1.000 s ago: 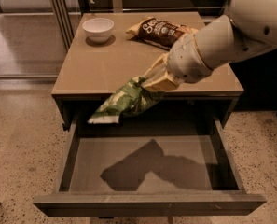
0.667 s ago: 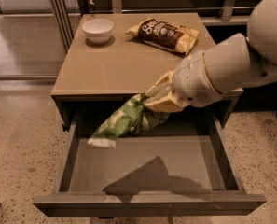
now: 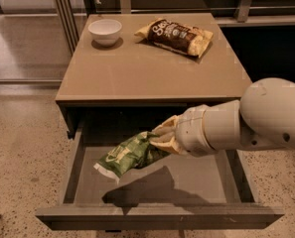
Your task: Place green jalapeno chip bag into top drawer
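I have the gripper down inside the open top drawer, just under the front edge of the worktop. The tan fingers are pinched narrow on the right end of the green jalapeno chip bag and hold it. The bag slants away from the fingers to the left and downward, its pale bottom seam lowest. Beneath the fingers is the drawer's flat floor, and the bag's shadow falls there towards the front panel (whether the low tip touches the floor, I cannot tell). Well beyond the fingers, on the worktop, a white bowl sits at the far left and a dark brown chip bag at the far right — well apart.
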Tool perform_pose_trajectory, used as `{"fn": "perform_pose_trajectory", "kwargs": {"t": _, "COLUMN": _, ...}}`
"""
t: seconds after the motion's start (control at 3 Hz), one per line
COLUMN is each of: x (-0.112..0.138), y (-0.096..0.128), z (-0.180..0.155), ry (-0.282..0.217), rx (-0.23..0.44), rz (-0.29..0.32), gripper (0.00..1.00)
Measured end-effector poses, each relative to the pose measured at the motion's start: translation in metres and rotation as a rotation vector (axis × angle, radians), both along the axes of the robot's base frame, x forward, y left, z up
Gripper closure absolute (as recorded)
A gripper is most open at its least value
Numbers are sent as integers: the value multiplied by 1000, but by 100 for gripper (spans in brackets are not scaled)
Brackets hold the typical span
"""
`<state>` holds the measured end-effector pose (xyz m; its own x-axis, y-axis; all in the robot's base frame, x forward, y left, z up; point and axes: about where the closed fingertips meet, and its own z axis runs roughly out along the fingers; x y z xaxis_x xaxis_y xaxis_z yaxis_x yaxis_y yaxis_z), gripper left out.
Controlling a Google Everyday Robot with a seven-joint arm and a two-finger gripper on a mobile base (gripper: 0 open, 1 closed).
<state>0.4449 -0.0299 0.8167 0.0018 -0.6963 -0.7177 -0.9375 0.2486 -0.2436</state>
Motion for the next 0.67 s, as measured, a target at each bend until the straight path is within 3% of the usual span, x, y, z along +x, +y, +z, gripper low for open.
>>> {"fn": "perform_pose_trajectory", "kwargs": {"t": 0.67, "x": 5, "y": 0, "z": 2, "ry": -31, "rx": -9, "rz": -4, "gripper": 100}}
